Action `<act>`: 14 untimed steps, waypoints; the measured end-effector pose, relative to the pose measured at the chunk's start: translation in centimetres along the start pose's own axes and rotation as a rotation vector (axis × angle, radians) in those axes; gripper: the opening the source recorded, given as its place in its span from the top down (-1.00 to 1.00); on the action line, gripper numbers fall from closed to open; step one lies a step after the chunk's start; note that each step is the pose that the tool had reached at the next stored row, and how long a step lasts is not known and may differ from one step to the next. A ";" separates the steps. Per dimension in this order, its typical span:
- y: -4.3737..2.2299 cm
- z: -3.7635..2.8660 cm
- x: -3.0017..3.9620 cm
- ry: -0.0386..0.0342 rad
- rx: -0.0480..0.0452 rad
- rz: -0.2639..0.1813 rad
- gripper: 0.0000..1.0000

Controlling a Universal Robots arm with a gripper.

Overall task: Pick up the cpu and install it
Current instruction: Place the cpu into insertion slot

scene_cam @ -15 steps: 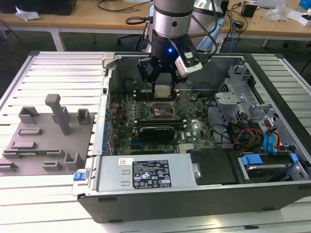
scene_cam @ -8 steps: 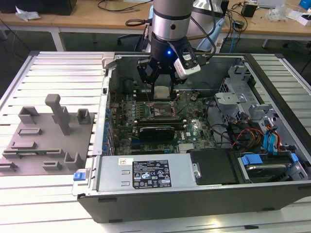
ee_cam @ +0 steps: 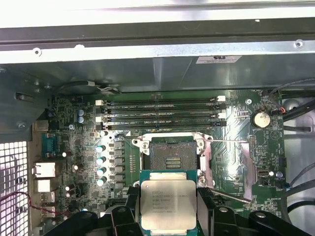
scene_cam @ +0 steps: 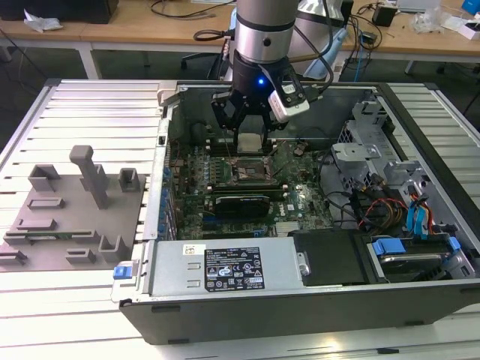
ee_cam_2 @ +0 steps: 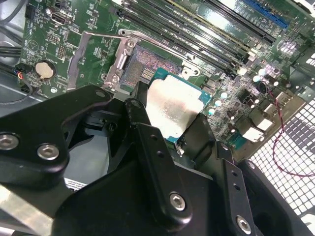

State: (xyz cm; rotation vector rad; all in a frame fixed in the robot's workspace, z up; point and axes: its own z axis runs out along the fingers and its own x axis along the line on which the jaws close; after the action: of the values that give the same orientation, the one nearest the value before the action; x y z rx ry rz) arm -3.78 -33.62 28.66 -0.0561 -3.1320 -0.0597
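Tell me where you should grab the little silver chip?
By its two opposite thin edges, coming from above. The cpu is flat and sits level with its metal top up, so only the rim gives grip. The gripper pinches it that way near the open socket, its top left bare.

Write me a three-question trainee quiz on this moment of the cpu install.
1. True or false: the gripper grips the cpu between its fingers.
2. Choose one: the socket on the green board is A) empty, with its metal frame swung open; B) already holding the chip; C) covered by a cooler.
3. Fill in: in the exterior view, the grey fixture plate lies outside the computer case, on that view's ____.

Key: 1 true; 2 A; 3 left.
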 end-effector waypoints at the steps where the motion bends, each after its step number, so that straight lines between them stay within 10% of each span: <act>1: 0.00 0.00 0.00 0.0000 0.0000 0.000 -0.09; 14: 0.00 0.03 0.00 -0.0065 -0.0016 0.173 -0.09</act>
State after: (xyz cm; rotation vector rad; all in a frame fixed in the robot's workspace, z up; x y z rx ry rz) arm -3.78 -33.62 28.63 -0.3272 -3.1187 -0.0607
